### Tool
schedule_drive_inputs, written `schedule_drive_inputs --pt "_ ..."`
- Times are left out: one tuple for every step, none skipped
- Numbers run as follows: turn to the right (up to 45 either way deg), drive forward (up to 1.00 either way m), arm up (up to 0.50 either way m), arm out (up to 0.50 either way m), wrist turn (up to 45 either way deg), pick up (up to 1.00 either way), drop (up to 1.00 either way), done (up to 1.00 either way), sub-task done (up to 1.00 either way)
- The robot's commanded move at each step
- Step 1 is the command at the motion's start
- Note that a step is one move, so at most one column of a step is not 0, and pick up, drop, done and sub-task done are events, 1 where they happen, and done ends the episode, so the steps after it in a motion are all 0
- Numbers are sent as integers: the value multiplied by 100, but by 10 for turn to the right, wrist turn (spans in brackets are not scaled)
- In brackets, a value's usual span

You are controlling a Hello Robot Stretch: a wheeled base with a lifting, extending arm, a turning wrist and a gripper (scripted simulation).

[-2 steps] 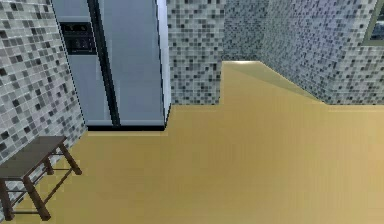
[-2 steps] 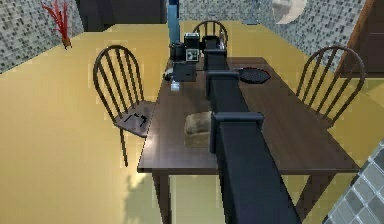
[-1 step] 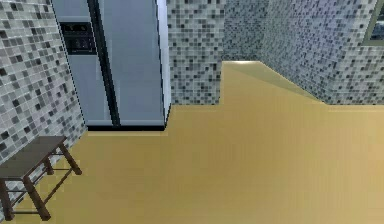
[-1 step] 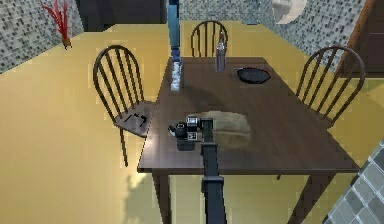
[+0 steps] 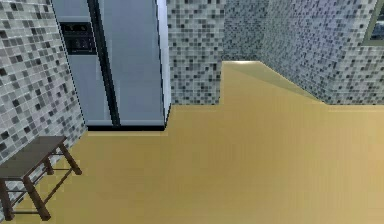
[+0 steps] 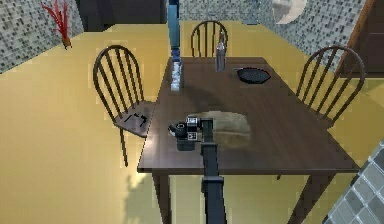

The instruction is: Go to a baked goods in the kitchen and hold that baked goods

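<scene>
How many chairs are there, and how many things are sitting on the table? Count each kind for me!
Chairs: 3
Tall blue thing: 1
Small pale thing: 1
Grey bottle: 1
Dark dish: 1
Tan loaf: 1
Total: 8

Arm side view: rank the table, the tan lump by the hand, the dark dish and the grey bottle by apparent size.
1. table
2. tan lump, nearer the camera, so its lead over the dish is unsure
3. dark dish
4. grey bottle, taller but narrower than the dish
</scene>
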Motion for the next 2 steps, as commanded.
schedule_drive_inputs --pt "0 0 10 0 0 0 0 0 0" --pt "0 0 0 0 0 0 0 100 0"
